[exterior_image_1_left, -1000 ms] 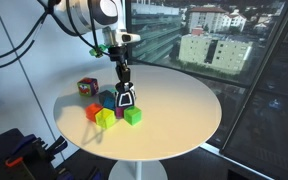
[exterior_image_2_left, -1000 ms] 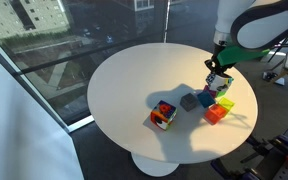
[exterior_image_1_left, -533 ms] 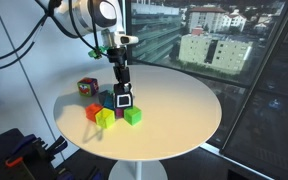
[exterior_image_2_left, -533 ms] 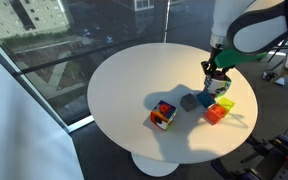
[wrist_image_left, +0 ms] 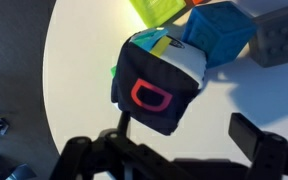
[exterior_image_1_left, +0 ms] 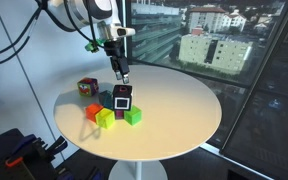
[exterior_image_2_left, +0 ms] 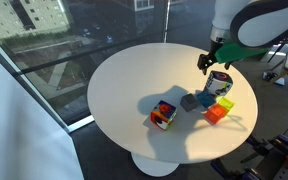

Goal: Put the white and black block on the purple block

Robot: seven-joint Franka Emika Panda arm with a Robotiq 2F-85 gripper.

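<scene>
The white and black block (exterior_image_1_left: 122,97) (exterior_image_2_left: 220,81) stands on top of the cluster of cubes. It rests on the purple block (exterior_image_1_left: 119,110), of which only a sliver shows beneath it. My gripper (exterior_image_1_left: 124,75) (exterior_image_2_left: 205,62) hangs just above the block, open and holding nothing. In the wrist view the block (wrist_image_left: 156,85) shows a red mark on its black face. It lies ahead of the gripper (wrist_image_left: 189,140), free of both dark fingers (wrist_image_left: 259,140). The purple block is hidden there.
Round the stack lie a green cube (exterior_image_1_left: 133,116), a yellow cube (exterior_image_1_left: 106,119), an orange cube (exterior_image_1_left: 93,112) and a blue cube (wrist_image_left: 219,30). A brownish-red cube with green patches (exterior_image_1_left: 87,87) (exterior_image_2_left: 163,115) stands apart. The round white table (exterior_image_1_left: 184,110) has a nearby edge.
The gripper was shut on the white and black block, low over the cluster. It has opened, let the block go on the purple block and risen above it.
</scene>
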